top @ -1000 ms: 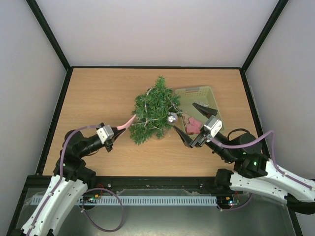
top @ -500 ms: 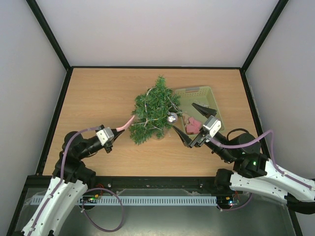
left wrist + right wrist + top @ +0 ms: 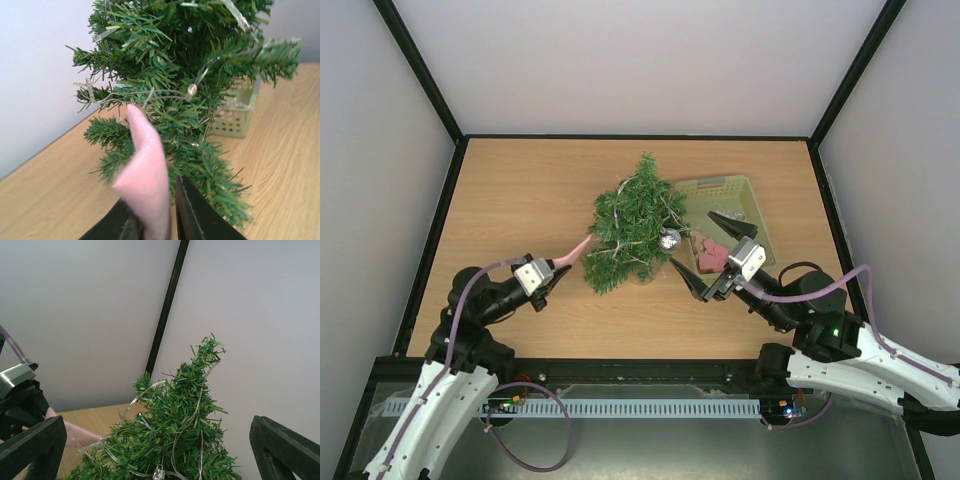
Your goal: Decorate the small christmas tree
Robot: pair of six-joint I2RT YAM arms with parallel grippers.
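Observation:
The small christmas tree stands at the table's middle, wound with a clear light string; it also shows in the left wrist view and the right wrist view. A silver ornament hangs on its right side. My left gripper is shut on a pink felt piece, whose tip touches the tree's lower left branches. My right gripper is open and empty, just right of the tree, its fingers spread wide on either side of it.
A pale green basket sits right of the tree and holds pink felt pieces. In the left wrist view the basket shows behind the branches. Black frame rails border the table.
My left gripper has drawn back slightly toward the near left with the pink piece. My right gripper has shifted a little toward the tree.

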